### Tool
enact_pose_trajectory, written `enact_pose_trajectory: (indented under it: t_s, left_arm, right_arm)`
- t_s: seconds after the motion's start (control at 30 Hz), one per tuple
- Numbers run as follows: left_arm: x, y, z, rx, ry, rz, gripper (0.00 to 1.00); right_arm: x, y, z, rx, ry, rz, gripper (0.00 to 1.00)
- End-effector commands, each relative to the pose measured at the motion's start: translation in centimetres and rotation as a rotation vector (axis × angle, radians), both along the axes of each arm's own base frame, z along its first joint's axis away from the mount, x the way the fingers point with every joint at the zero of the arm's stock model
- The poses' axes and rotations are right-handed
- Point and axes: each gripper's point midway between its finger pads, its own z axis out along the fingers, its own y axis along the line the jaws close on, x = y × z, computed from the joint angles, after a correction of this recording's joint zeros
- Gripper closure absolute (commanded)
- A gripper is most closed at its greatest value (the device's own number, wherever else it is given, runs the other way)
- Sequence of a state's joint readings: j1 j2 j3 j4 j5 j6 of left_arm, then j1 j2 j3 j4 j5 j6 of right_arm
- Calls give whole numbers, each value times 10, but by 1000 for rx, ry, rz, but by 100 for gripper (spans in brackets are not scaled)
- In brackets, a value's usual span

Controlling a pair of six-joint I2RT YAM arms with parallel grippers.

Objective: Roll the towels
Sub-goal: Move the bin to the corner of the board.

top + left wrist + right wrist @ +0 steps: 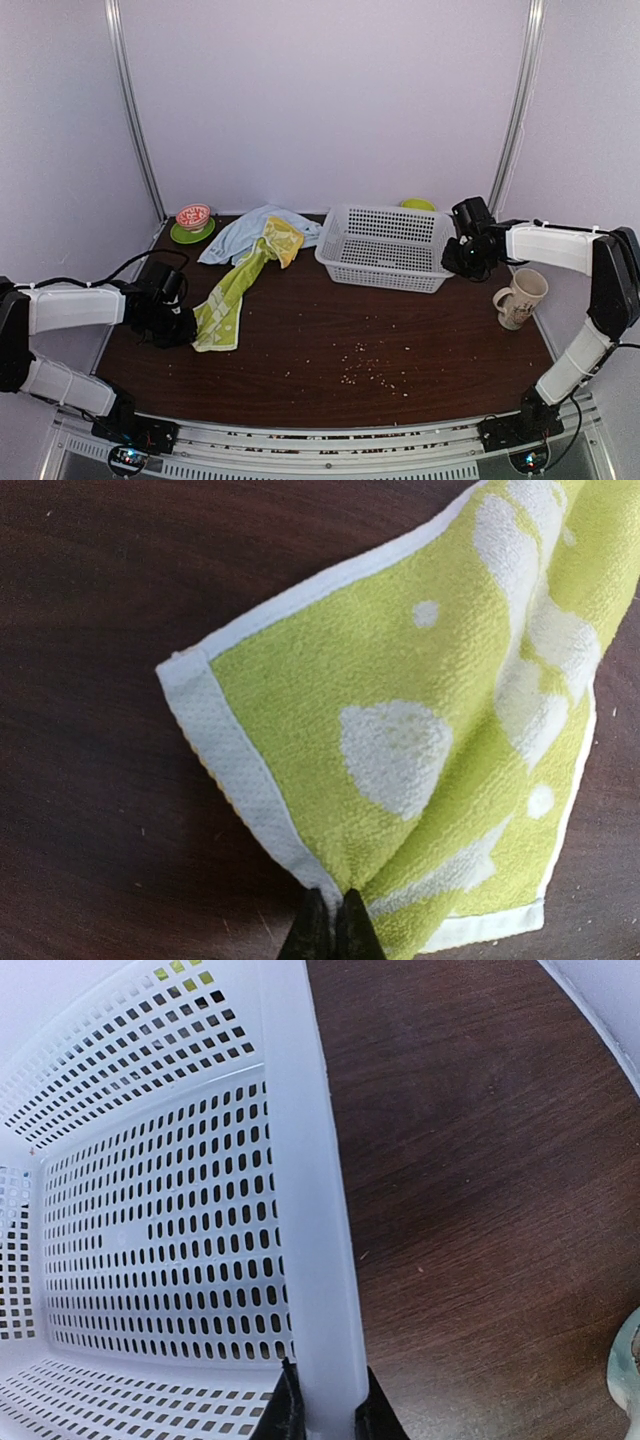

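**Seized by the Hem**

Pinched the end hem of the lime-green towel (400,680) tight in the left pincer (332,920), on the table (400,330). Clamped the right pincer (325,1405) narrowly on the basket (300,1160) rim. Showed the pale-blue towel (240,232) bunched at back left. Mug (520,295) print too small to read.

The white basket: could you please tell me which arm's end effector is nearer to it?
Right. The right end effector grips the white basket at its right-hand rim; the left end effector is far off to its left, pinching the green towel at its end hem.
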State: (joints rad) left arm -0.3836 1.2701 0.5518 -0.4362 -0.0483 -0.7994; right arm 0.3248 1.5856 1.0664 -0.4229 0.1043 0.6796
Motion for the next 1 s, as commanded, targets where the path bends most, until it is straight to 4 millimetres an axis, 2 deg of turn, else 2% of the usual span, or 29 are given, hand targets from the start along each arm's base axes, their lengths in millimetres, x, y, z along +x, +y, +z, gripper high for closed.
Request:
enact_pose_trajectory:
  t_s: [0.0,0.5,0.63,0.73,0.87,0.97]
  left_arm:
    - [9,-4,8,5,-31,-20,100]
    - [13,-8,14,1,-43,-53,100]
    - [11,-7,15,0,-52,-58,100]
    - [10,-7,14,1,-47,-63,100]
    - [8,-8,15,-10,-49,-68,100]
    - [7,-9,18,-19,-64,-68,100]
  right_arm:
    - [-8,-44,3,-107,14,-52,100]
    - [-16,-104,-3,-247,133,-92,100]
    - [-9,-122,-1,-226,126,-143,94]
    - [0,-124,2,-231,138,-142,79]
    - [6,-120,10,-210,134,-132,43]
    - [2,-113,32,-166,71,-134,15]
